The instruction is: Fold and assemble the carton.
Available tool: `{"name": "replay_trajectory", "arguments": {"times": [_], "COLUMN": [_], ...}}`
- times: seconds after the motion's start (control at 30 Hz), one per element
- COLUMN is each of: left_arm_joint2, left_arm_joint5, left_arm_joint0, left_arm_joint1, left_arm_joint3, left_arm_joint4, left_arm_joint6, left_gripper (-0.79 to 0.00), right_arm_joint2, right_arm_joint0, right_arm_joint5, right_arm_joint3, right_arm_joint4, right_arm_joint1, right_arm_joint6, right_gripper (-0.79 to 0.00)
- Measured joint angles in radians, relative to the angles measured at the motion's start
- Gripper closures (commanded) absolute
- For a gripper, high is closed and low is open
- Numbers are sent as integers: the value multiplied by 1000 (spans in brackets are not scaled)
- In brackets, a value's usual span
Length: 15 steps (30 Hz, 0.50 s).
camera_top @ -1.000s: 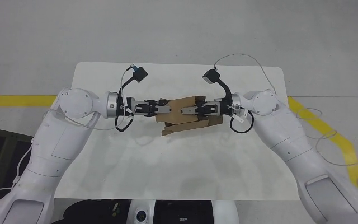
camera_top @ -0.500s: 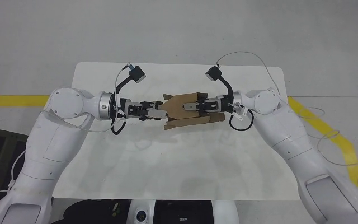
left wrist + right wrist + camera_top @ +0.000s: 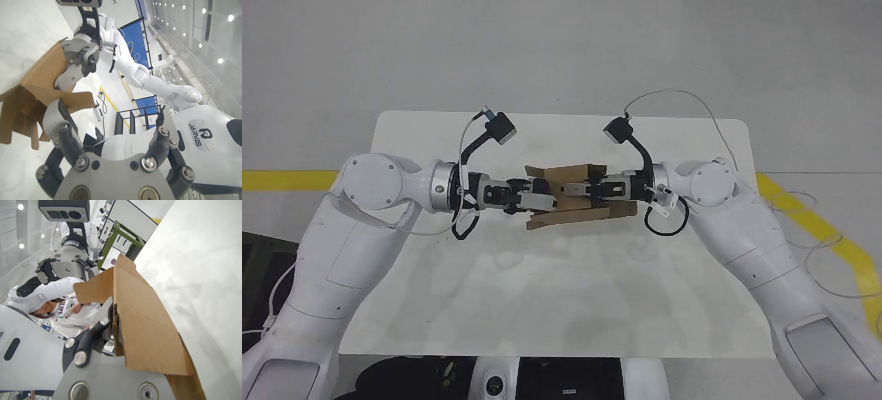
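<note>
Carton (image 3: 572, 192) sits over the bench (image 3: 542, 290), between both arms. We note the left gripper (image 3: 542, 198) has opened at the carton's end, its fingers apart, one against a flap. Right gripper (image 3: 589, 188) fingers stay clamped on a side wall. We judge flap folding is resuming.

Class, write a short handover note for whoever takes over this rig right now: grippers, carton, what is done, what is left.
Left gripper: open, one finger against a flap at the carton's near end.
Right gripper: shut on the carton's other end, holding it over the table's middle.
Done: carton partly opened; flaps loose.
Left: likely square it up, fold the flaps in, close it.
</note>
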Motion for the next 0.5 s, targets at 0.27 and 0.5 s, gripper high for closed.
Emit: {"name": "replay_trajectory", "arguments": {"times": [0.27, 0.5], "left_arm_joint2": [34, 26], "left_arm_joint5": [13, 6], "left_arm_joint0": [-6, 7], "left_arm_joint1": [-9, -9], "left_arm_joint3": [-18, -37], "left_arm_joint4": [90, 102], "left_arm_joint6": [107, 131], "left_gripper": [-785, -785], "right_arm_joint2": [0, 11], "right_arm_joint0": [-7, -8], "right_arm_joint5": [-4, -8], "right_arm_joint3": [-11, 3], "right_arm_joint4": [11, 16], "right_arm_joint1": [-7, -10], "right_arm_joint6": [10, 12], "right_gripper": [0, 0]}}
